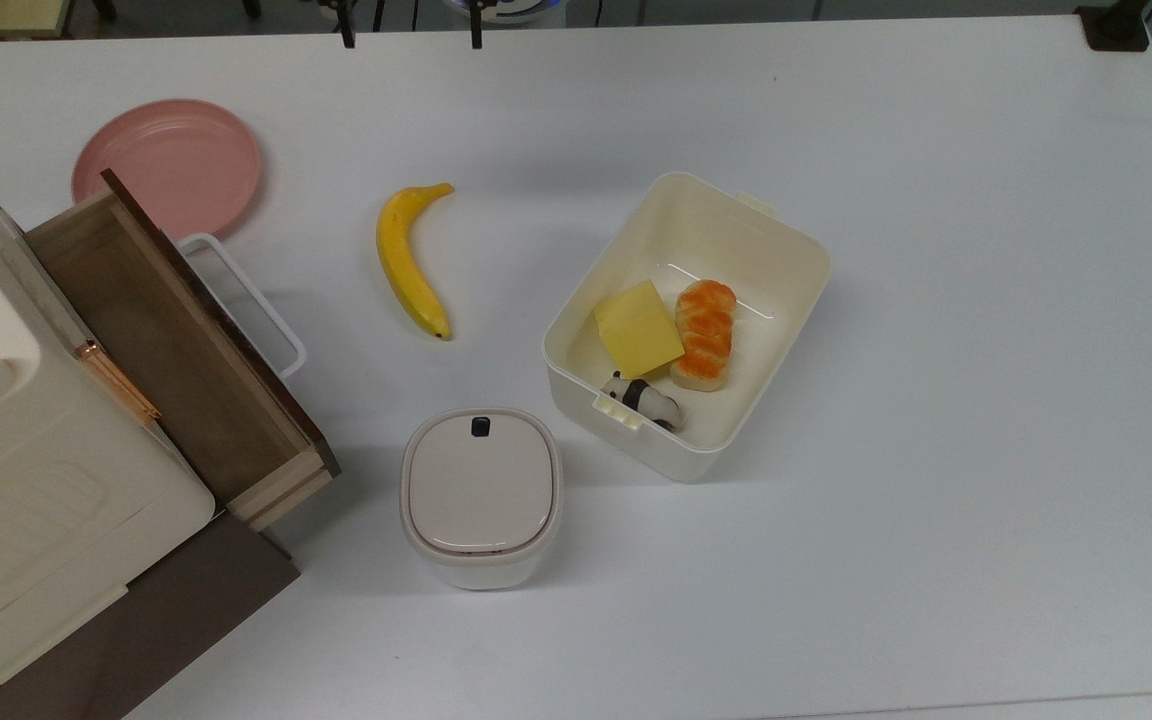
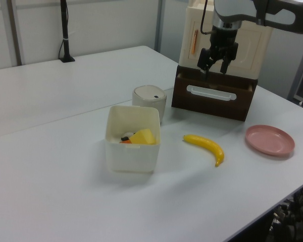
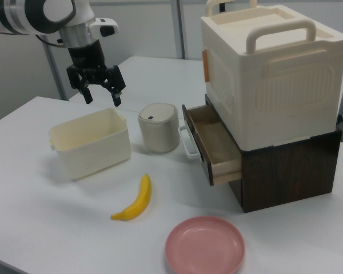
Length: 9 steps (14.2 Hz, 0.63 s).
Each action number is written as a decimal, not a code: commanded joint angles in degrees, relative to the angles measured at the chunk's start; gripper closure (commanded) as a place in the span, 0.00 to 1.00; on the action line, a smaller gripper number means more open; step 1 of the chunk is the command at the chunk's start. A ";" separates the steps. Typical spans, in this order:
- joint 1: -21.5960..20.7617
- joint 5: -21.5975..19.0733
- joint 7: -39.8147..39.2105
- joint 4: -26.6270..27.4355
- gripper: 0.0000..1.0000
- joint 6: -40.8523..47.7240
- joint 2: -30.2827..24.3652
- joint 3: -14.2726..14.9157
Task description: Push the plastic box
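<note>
The plastic box (image 1: 792, 245) is a cream-white lidless tub at the table's middle, set at a slant. Inside it lie a yellow block (image 1: 638, 328), an orange bread roll (image 1: 705, 332) and a small panda toy (image 1: 644, 398). It also shows in the left view as the plastic box (image 2: 132, 150) and in the right view as the plastic box (image 3: 94, 147). My gripper (image 2: 213, 67) hangs open and empty, high above the table and apart from the box. In the right view the gripper (image 3: 103, 98) is above the box's far rim. Its fingertips (image 1: 476, 32) poke in at the top view's upper edge.
A banana (image 1: 406, 262) lies to the top view's left of the box. A white bin with a beige lid (image 1: 481, 492) stands close to the box's near corner. A pink plate (image 1: 168, 165), an open brown drawer (image 1: 171, 345) and a big cream crate (image 3: 268, 68) lie further to the top view's left.
</note>
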<state>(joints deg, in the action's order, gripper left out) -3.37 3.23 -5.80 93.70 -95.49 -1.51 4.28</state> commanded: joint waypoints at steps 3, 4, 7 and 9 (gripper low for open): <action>-0.68 0.28 -20.27 3.41 0.00 -0.66 0.46 -1.38; -0.68 0.37 -25.53 3.94 0.00 -0.66 0.63 -1.38; -0.76 0.72 -36.18 4.56 0.00 -0.92 3.17 -1.38; -2.08 0.63 -37.80 4.56 0.00 -2.76 5.81 -1.38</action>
<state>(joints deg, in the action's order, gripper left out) -3.66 3.24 -38.53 97.25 -95.52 1.59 2.68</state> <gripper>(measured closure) 0.000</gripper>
